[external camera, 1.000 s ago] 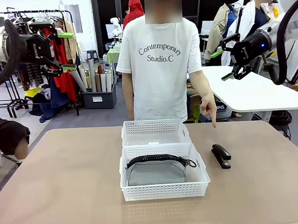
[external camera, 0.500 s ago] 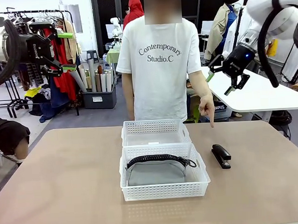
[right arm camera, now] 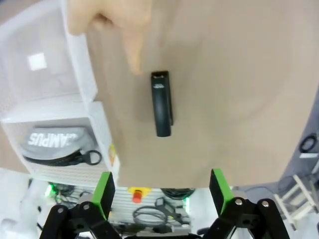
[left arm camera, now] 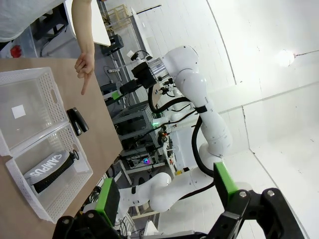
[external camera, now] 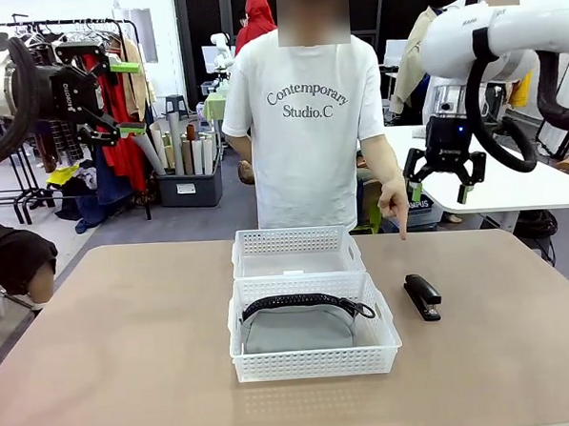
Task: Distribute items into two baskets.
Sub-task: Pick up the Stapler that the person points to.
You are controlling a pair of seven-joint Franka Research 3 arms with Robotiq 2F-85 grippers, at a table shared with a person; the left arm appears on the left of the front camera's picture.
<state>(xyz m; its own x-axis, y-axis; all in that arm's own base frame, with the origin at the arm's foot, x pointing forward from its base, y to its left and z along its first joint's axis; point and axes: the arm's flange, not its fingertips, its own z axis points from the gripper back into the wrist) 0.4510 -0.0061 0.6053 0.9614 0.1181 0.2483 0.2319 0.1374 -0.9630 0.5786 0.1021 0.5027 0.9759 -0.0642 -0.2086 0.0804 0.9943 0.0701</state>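
Note:
A grey pouch (external camera: 298, 329) with a black zipper edge lies in the near white basket (external camera: 316, 366). Behind it, the far basket (external camera: 295, 239) holds nothing. The black stapler (external camera: 422, 295) lies on the table right of the baskets. The person's hand (external camera: 397, 207) points a finger down at it. My right gripper (external camera: 439, 193) hangs open, fingers down, high above and behind the stapler. In the right wrist view the stapler (right arm camera: 162, 103) lies beyond that gripper (right arm camera: 162, 191). My left gripper (external camera: 129, 97) stands open, high at the far left, empty. In the left wrist view, the stapler (left arm camera: 76, 121) lies by the baskets (left arm camera: 30, 107).
A person in a white T-shirt (external camera: 303, 117) stands at the far edge of the tan table (external camera: 130, 355). A white table (external camera: 493, 178) stands behind on the right, and a clothes rack (external camera: 119, 155) with a grey bin on the left.
My right arm has swung in and down. Its gripper now points downward behind the stapler instead of sideways. The left arm, the items and the person's hand have not moved.

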